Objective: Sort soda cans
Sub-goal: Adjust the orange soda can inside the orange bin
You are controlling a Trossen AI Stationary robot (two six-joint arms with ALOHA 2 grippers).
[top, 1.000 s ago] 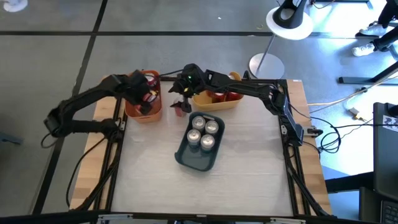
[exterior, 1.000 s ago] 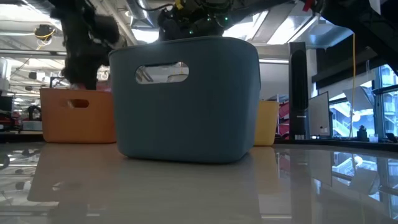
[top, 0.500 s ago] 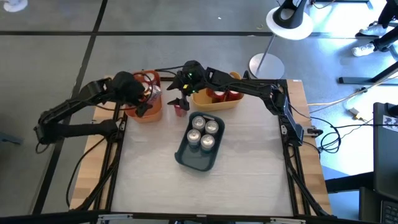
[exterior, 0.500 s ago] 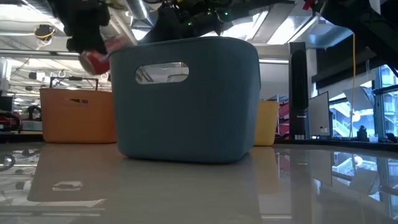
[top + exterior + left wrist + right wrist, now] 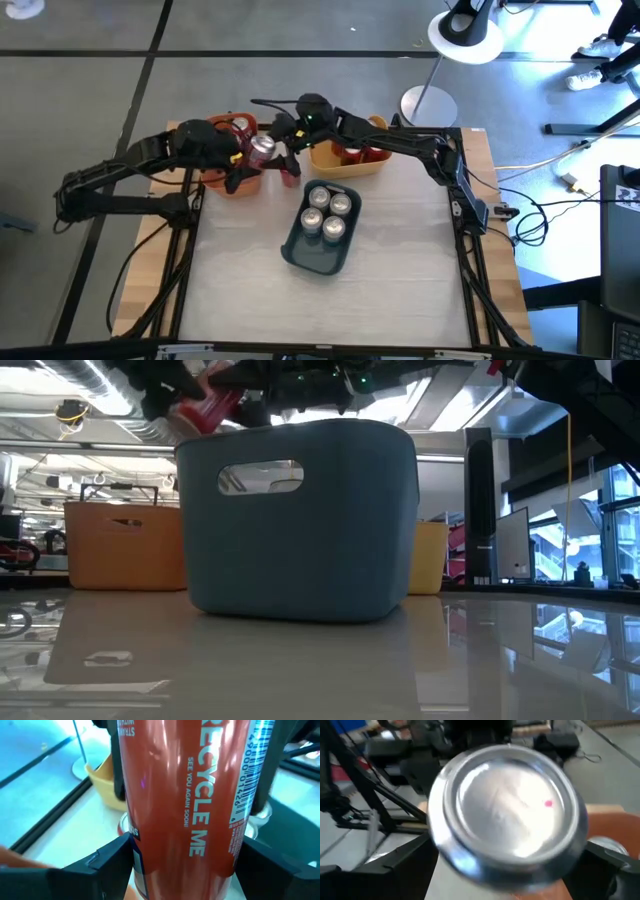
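A red soda can (image 5: 263, 148) is up in the air between the orange bin (image 5: 228, 178) and the yellow bin (image 5: 352, 166). My left gripper (image 5: 252, 157) is shut on it. It fills the left wrist view (image 5: 185, 795) and shows tilted at the top of the low view (image 5: 210, 405). My right gripper (image 5: 284, 150) is open and faces the can's silver end (image 5: 507, 815), one finger on each side of it. Several silver cans stand in the dark blue-grey bin (image 5: 300, 255). Red cans sit in the yellow bin. My left gripper pinches the can's red side wall (image 5: 145, 855) between its two fingers (image 5: 100, 865), coming from the table's left and slanting downward. The can is lifted clear of the bins and the table, tilted, with one silver end toward my right gripper. My right gripper: I cannot tell whether its fingers touch the can's end.
A small red thing (image 5: 290, 172) is on the table under my right gripper, between the orange and yellow bins. The three bins crowd the table's far half. The near half (image 5: 320, 310) is bare and white. A lamp base (image 5: 428, 104) stands beyond the far edge.
My left gripper has risen out of the orange bin with the red can. It has swung toward the table's right, up to my right gripper, tipping from steeply down to about halfway to level. The can now lies tilted in the air. My right gripper has risen slightly and tipped up.
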